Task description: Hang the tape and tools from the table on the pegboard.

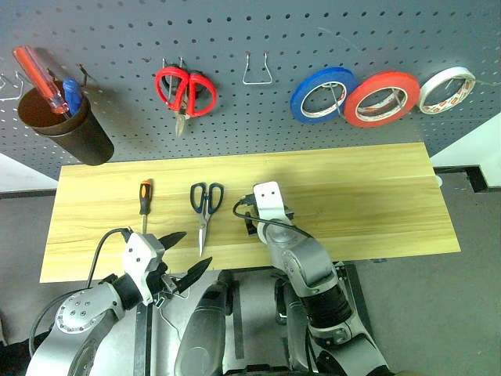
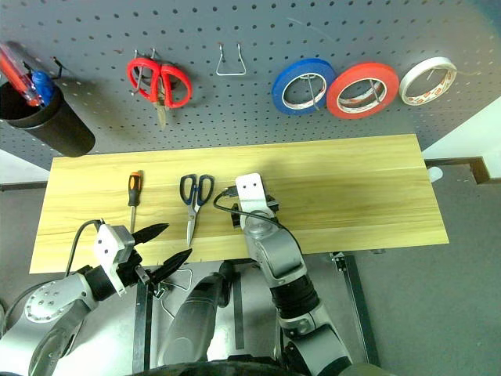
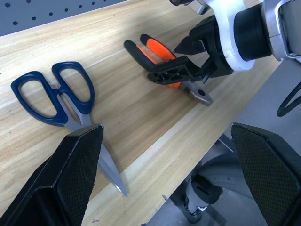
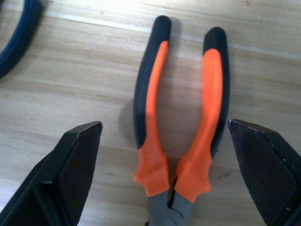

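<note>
Table (image 1: 376, 196): light wood grain, smooth, faint sheen. Pliers (image 4: 181, 117): glossy orange-and-black plastic grips, dull grey metal head. Scissors (image 3: 61, 101): shiny blue plastic handles, bright steel blades. Pegboard (image 1: 313, 31): matt grey, perforated.

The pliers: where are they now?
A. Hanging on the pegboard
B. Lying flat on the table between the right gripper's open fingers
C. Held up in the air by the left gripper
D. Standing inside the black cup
B: the pliers lie flat on the table, and the open fingers of the right gripper stand on either side of them, not closed.
</note>
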You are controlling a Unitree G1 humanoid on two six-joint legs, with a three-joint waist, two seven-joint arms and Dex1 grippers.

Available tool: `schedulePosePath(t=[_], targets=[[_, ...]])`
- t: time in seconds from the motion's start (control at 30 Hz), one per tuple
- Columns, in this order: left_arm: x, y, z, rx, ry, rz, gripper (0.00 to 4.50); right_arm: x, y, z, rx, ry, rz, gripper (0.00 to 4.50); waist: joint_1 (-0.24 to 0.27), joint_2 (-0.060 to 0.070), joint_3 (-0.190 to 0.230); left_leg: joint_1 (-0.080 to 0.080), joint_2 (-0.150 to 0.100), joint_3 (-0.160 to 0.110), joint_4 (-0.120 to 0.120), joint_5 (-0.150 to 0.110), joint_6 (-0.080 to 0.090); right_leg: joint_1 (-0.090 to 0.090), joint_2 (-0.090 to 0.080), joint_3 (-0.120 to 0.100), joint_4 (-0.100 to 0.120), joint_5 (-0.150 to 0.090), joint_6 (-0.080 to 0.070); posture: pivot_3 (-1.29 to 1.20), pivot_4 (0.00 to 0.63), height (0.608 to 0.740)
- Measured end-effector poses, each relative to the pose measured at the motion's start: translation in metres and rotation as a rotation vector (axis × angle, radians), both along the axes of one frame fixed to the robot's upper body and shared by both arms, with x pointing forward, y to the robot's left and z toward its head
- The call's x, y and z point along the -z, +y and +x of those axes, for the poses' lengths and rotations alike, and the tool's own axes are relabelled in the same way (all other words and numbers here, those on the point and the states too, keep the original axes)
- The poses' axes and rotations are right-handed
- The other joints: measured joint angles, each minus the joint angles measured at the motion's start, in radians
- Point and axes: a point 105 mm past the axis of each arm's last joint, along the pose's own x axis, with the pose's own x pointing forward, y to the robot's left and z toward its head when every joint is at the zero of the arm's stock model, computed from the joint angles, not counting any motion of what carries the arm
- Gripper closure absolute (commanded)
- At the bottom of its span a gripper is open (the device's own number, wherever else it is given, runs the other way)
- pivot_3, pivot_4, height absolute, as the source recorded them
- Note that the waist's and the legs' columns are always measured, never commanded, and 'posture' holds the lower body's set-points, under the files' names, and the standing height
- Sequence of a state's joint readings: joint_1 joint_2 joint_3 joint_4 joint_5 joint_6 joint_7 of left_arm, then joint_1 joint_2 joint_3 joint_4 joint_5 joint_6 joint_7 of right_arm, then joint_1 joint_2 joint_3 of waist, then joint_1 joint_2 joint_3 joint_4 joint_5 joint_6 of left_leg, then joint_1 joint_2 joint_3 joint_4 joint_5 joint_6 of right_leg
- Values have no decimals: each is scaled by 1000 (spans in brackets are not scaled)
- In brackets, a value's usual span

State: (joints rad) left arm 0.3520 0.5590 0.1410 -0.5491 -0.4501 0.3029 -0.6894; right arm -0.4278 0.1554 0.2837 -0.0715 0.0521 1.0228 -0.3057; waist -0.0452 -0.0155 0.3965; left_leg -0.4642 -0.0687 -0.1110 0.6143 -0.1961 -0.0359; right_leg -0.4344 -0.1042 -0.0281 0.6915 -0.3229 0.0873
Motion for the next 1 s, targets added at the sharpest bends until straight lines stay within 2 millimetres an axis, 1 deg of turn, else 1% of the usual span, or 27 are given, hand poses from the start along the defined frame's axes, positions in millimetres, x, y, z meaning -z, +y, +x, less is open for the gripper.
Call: schedulePosePath(t=[0.37, 0.47, 0.57, 0.6, 0.9, 1.0], targets=[[1, 3, -3, -21, 12, 4, 0, 3, -6, 10, 4, 39, -17, 23, 0, 0, 9, 0, 0, 1, -1, 0, 0, 0, 0, 0, -2, 0, 0, 43, 476, 703], [0, 2, -3, -21, 11, 4, 0, 3, -7, 11, -4, 54, -6, 576, 1, 0, 9, 0, 1, 1, -1, 0, 0, 0, 1, 0, -2, 0, 0, 43, 475, 703], [0, 2, -3, -21, 8, 4, 0, 3, -7, 11, -12, 61, 11, 1530, 0, 0, 9, 0, 1, 1, -1, 0, 0, 1, 0, 0, -2, 0, 0, 44, 472, 703], [0, 2, -3, -21, 8, 4, 0, 3, -7, 12, -13, 62, 15, 1662, 1, 0, 9, 0, 1, 1, -1, 0, 0, 1, 0, 0, -2, 0, 0, 45, 471, 703], [-6, 0, 2, -16, -20, 3, 0, 2, -5, 12, -28, 59, 21, 1663, 0, 0, 9, 0, 1, 1, -1, 0, 0, 1, 1, 0, -2, 0, 0, 43, 459, 703], [-8, -1, 4, -14, -28, -3, 0, 1, -2, 12, -61, 54, 45, 1663, 0, 0, 9, 0, 1, 1, -1, 0, 0, 1, 1, 0, -2, 0, 0, 40, 449, 703]])
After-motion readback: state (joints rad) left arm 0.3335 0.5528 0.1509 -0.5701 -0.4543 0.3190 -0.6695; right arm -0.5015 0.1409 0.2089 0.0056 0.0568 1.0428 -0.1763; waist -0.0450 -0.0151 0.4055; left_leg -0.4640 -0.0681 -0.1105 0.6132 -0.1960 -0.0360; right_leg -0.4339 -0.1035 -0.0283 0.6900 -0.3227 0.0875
